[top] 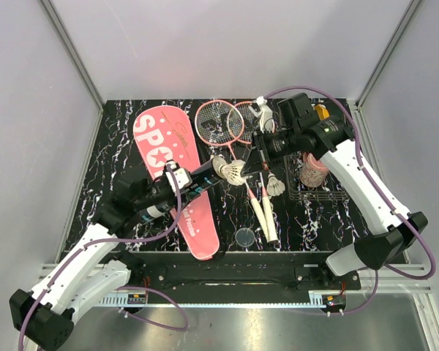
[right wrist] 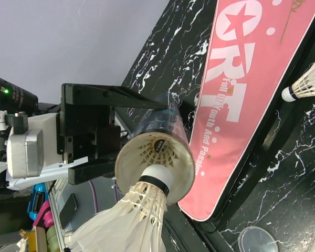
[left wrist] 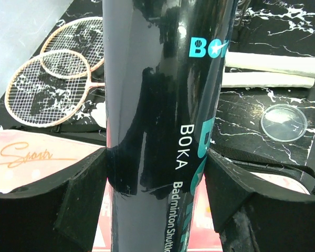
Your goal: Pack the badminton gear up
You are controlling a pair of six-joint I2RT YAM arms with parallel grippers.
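My left gripper [top: 181, 183] is shut on the black tube [top: 205, 178] and holds it tilted above the pink "SPORT" cover [top: 161, 146]. In the left wrist view both pads [left wrist: 84, 189] press the tube [left wrist: 163, 105]. My right gripper [top: 252, 162] is shut on a white shuttlecock [top: 235, 173], whose cork sits at the tube's open mouth [right wrist: 155, 163]. Its own fingers do not show in the right wrist view. Another shuttlecock [right wrist: 158, 147] is inside the tube. A third shuttlecock [top: 276, 185] lies on the table. Two pink rackets [top: 219, 121] lie crossed, handles [top: 262, 208] towards me.
A clear round lid [top: 244, 236] lies near the front edge beside the handles. A pinkish cup [top: 314, 170] stands under the right arm. A yellow object [top: 321, 111] sits at the back right. Grey walls surround the black marbled table [top: 117, 153].
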